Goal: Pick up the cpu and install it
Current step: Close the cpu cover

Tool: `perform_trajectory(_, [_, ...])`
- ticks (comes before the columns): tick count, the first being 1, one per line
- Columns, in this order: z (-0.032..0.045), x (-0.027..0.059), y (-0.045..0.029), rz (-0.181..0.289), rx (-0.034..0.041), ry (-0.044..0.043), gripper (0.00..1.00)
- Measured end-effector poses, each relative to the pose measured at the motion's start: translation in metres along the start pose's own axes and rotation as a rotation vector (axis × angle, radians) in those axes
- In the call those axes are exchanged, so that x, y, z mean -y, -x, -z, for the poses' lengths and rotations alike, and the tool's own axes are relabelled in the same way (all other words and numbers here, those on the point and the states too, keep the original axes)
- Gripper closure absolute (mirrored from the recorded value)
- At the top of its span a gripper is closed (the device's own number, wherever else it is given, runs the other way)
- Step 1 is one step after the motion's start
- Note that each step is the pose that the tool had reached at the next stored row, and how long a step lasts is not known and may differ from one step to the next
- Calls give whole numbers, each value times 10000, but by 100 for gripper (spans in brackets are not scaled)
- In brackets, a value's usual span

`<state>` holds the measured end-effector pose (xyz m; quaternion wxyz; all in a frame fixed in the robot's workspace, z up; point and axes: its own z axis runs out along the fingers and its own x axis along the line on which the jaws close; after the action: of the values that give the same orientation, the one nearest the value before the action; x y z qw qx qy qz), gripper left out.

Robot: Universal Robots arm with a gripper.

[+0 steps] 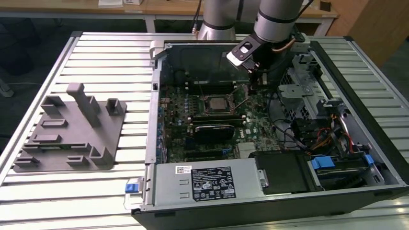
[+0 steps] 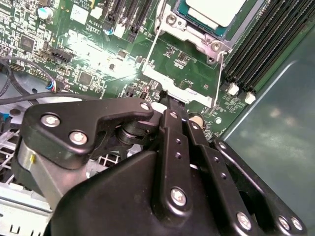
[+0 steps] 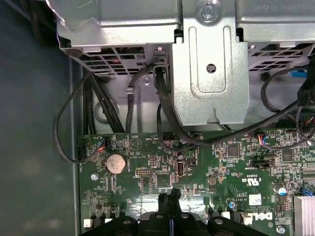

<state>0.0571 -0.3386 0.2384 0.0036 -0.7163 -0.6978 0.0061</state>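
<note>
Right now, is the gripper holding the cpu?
No, in the second wrist view the cpu lies in its socket, apart from the gripper.

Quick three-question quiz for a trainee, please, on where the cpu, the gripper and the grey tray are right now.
1. Fill in: the grey plastic fixture tray stands on the exterior view's ____ of the open black computer case.
2. True or false: the small square silver-topped cpu lies on that tray.
3. The black gripper is: A) shut on the cpu; B) shut and empty over the green motherboard; C) open above the tray.
Key: 1 left; 2 false, it sits in the motherboard's socket; 3 B.
</note>
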Motion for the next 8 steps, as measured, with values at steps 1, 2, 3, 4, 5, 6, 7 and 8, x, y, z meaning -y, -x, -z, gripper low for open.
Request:
perform_trajectory(1, [0,11,0,1,-1,0,89])
perform_trajectory(2, [-1,29,0,1,-3,0,89])
perform_trajectory(3, [-1,56,2,0,-1,0,89])
perform_trajectory(4, [-1,87,3,0,-2,2,89])
perform_trajectory(5, [-1,121,4,0,-2,3,89])
perform_trajectory(6, [-2,155,5,0,-3,6,89])
perform_trajectory(7, [-2,189,6,-1,-4,8,89])
perform_trajectory(8, [-3,224,6,0,-4,10,89])
